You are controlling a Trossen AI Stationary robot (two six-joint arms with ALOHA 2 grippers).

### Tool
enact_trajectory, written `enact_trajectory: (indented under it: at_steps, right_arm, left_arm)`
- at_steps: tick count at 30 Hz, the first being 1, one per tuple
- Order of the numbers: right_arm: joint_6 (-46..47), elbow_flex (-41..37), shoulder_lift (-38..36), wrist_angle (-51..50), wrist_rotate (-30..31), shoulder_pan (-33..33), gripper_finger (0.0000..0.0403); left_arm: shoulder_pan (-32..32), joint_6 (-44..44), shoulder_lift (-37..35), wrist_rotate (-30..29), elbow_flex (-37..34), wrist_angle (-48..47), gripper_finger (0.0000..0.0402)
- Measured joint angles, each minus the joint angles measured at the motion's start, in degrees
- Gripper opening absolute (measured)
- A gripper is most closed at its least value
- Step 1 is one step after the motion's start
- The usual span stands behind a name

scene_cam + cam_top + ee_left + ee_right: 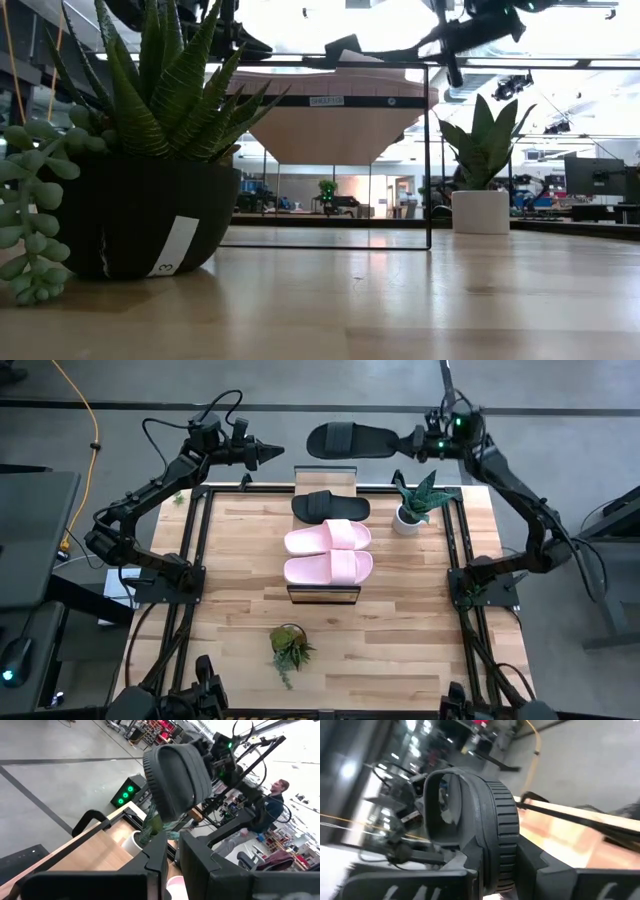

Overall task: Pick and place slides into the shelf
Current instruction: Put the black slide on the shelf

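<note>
The shelf [325, 481] stands lengthwise in the middle of the table. On its plank lie one black slide [330, 507] and two pale pink slides [328, 537] [328, 567], flat on their soles, side by side. My right gripper [405, 440] is in the air beyond the shelf's far end, shut on the second black slide [348, 440]. That slide also fills the right wrist view [485, 810] and shows in the left wrist view [175, 780]. My left gripper [272, 453] hovers shut and holding nothing, left of the held slide, pointing at it. My right gripper pinches the black slide between its two fingers at the end farther from the strap [496, 851], one finger on each face of the sole. The fingers come level from the table's right, along the slide's length. The slide is lifted clear and sticks out leftward.
A spiky plant in a white pot [413, 507] stands right of the shelf's far end, under the right arm's reach. A plant in a dark pot [288, 645] stands near the table's near edge and fills the left of the low view [150, 150]. A person [272, 805] stands in the room beyond.
</note>
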Motion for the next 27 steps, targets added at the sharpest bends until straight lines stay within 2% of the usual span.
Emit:
enact_trajectory:
  at_steps: [4,7,11,17,27]
  right_arm:
    - [10.28,-12.79,-4.97,20.28,-0.29,-0.03,0.0048]
    - [16.41,-18.34,-7.50,31.10,0.10,-0.07,0.0048]
    - [18.46,-22.58,-9.57,30.86,0.86,0.07,0.0048]
    - [19.53,-23.41,-10.25,30.51,1.54,0.72,0.0048]
    - [24.14,-23.36,-5.22,31.56,2.88,0.59,0.0048]
  left_arm:
    - [0.00,0.00,0.00,0.00,0.00,0.00,0.0040]
    - [0.00,0.00,0.00,0.00,0.00,0.00,0.0040]
    - [0.00,0.00,0.00,0.00,0.00,0.02,0.0040]
    - [0.00,-0.02,0.00,0.00,0.00,0.02,0.0040]
    - [0.00,-0.56,0.00,0.00,0.00,-0.44,0.0040]
